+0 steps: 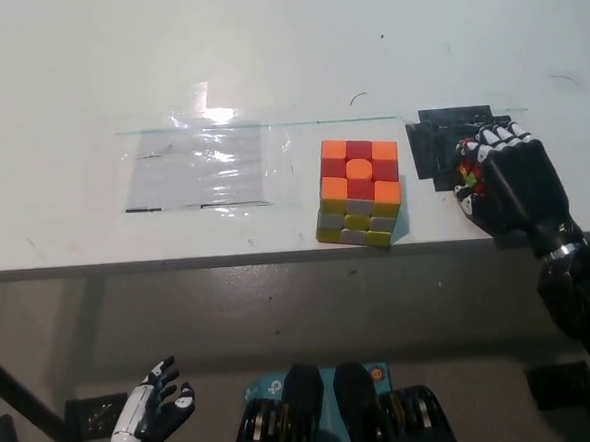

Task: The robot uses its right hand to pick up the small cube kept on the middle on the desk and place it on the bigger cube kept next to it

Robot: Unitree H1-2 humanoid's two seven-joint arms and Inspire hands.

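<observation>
Right hand (pixel 508 183) near the desk's (pixel 265 53) front edge, fingers (pixel 491 144) wrapped around small cube (pixel 465 173). Better lift straight, then centre over bigger cube (pixel 358 192). Left hand (pixel 152 415) idle below, spread.

The black right hand (pixel 508 183) is wrapped around the small cube (pixel 468 174) near the front edge of the white surface (pixel 265 53), over a black patch (pixel 440 137). The big cube (pixel 358 192) sits beside it. The white left hand (pixel 152 415) hangs low, fingers (pixel 169 379) spread.
</observation>
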